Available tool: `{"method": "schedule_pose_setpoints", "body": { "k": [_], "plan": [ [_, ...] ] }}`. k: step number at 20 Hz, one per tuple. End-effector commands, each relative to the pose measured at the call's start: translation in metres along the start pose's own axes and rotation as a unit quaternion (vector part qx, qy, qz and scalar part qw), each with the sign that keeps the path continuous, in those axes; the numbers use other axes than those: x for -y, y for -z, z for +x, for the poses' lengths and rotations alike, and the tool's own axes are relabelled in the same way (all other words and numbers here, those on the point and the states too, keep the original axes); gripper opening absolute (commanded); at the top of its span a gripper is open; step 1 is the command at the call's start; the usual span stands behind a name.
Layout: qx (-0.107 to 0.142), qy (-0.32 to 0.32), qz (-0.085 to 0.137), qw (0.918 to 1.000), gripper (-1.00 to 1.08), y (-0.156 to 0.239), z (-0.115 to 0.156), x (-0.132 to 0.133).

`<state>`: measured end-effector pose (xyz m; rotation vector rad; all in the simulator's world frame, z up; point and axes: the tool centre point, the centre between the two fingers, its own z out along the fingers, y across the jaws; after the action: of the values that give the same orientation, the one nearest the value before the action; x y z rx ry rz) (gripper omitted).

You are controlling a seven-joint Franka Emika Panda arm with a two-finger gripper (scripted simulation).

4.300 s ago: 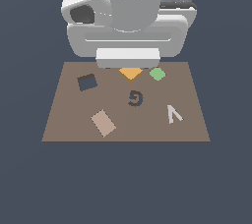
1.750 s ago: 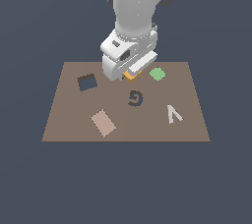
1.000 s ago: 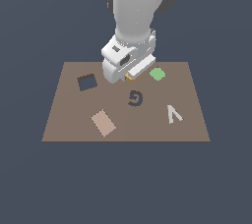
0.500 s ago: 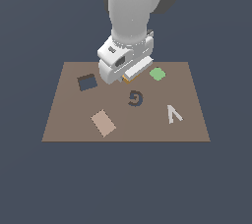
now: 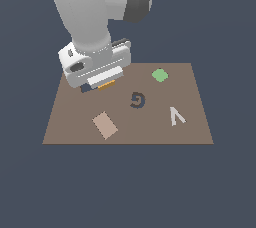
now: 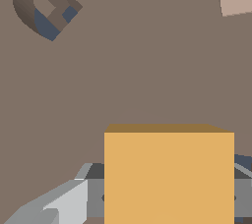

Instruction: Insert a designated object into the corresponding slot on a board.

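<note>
In the exterior view, nearest on the board [image 5: 75, 132] lies a tan rectangle [image 5: 105, 125]. Behind it come a white V piece [image 5: 176, 116] and the dark G mark [image 5: 137, 100]. Further back, on this view's left, the tool [image 5: 102, 84] hangs low over the board; the orange block [image 5: 106, 85] shows as a thin edge under it, with a bit of the navy slot [image 5: 86, 88] just beside. The wrist view shows the block [image 6: 169, 176] between grey fingers [image 6: 59, 203], so the tool is closed on it. Farthest is a green piece [image 5: 159, 75].
</note>
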<state>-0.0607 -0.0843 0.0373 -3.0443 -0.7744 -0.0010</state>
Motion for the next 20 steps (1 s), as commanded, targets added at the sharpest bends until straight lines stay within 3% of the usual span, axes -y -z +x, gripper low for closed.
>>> {"method": "schedule_pose_setpoints", "body": {
  "k": [1,7,19,20],
  "plan": [
    [0.0,-0.034,0.0,0.9994,-1.0,0.002,-0.009,-0.025],
    [0.0,-0.074,0.0,0.9973,-1.0,0.004,-0.023,-0.053],
    [0.001,-0.072,0.0,0.9974,-1.0,-0.007,-0.023,-0.051],
    [0.001,-0.072,0.0,0.9974,1.0,-0.007,-0.023,-0.051]
  ]
}}
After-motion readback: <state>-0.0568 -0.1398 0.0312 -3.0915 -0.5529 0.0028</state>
